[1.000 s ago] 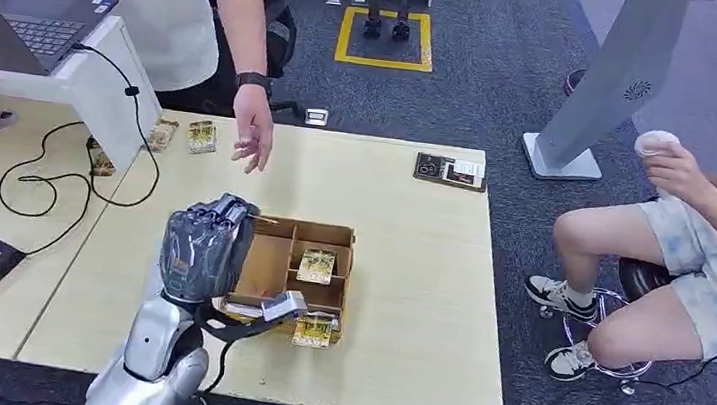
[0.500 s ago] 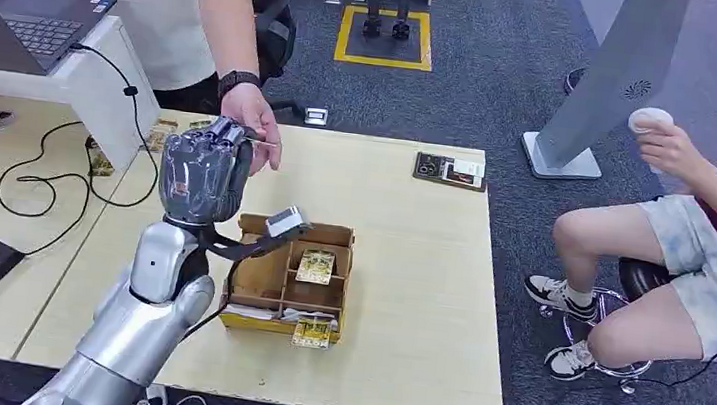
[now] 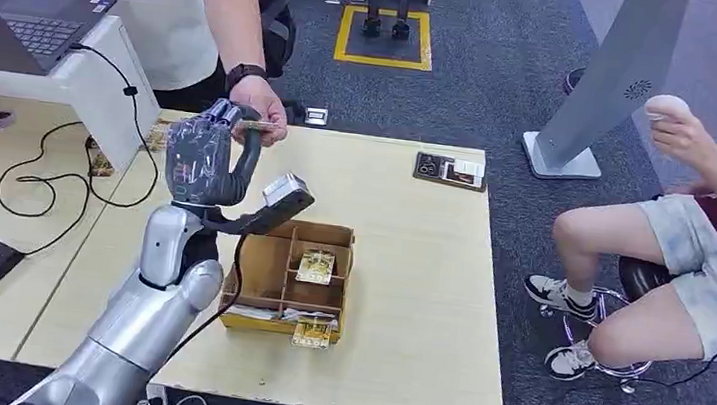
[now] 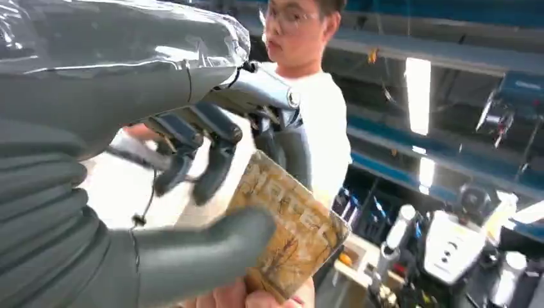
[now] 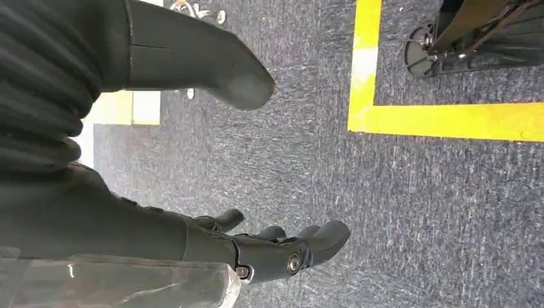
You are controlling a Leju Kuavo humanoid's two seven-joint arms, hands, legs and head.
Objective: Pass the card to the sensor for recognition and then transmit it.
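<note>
Head view shows the divided wooden box [image 3: 288, 278] of spare cards near the table's front edge. Beyond it, the robot's left hand [image 3: 206, 161] is raised over the table's far edge, pinching the card [image 4: 292, 234] between thumb and fingers (the rest loosely curled). A person's hand [image 3: 262, 110] touches the card. Releasing should probably wait until they grip firmly. The right hand [image 5: 282, 251] hangs empty, fingers apart.

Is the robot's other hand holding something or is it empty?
Empty. The right hand hangs over the grey carpet with its fingers apart and nothing between them.
</note>
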